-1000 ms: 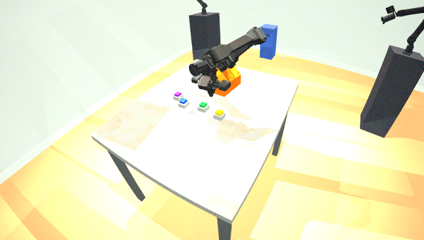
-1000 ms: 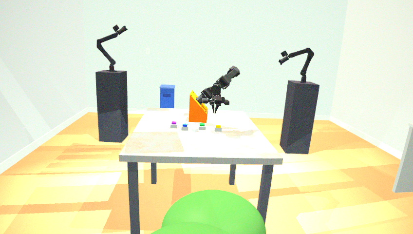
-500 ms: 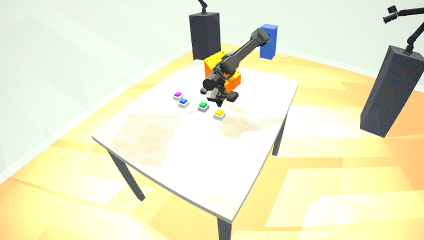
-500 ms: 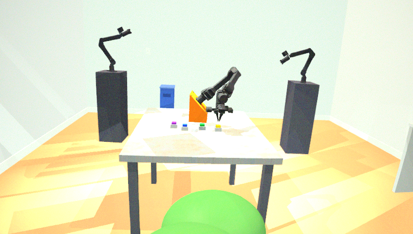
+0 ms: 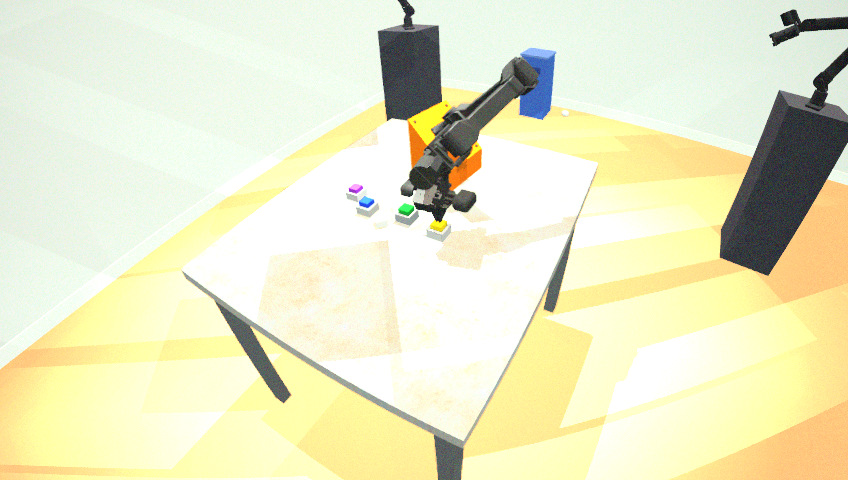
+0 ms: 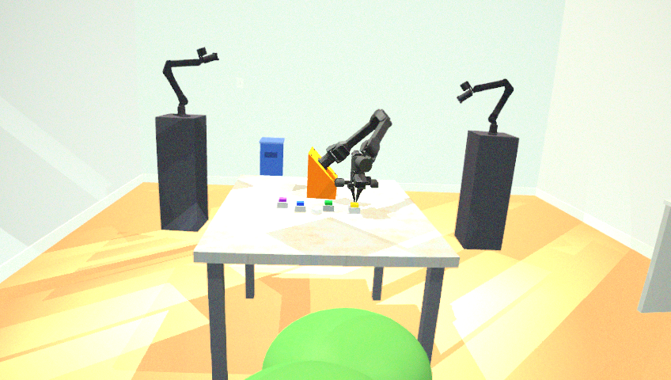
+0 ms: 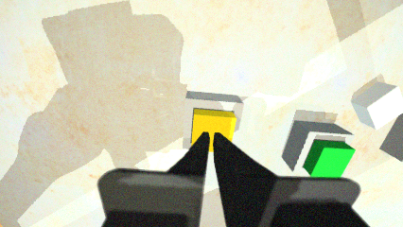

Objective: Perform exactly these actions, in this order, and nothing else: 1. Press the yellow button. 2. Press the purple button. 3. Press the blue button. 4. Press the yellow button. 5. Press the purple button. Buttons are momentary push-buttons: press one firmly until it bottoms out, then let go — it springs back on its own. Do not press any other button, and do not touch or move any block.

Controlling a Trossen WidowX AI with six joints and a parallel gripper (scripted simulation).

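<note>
The black parallel-jaw gripper [image 7: 210, 137], jaws nearly together and holding nothing, hangs over the square yellow button [image 7: 214, 124], rightmost of 4. Descend straight, bottom it out, avoiding the green button [image 7: 329, 159].

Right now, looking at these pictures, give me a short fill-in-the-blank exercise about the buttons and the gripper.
1. The gripper has its tips right over the ____ button.
2. The gripper's fingers are ____, with nothing held between them.
3. In the exterior view, the button directly left of the yellow button is ____.
4. In that view, the button at the far left of the row is ____.

Missing words: yellow; shut; green; purple
</note>
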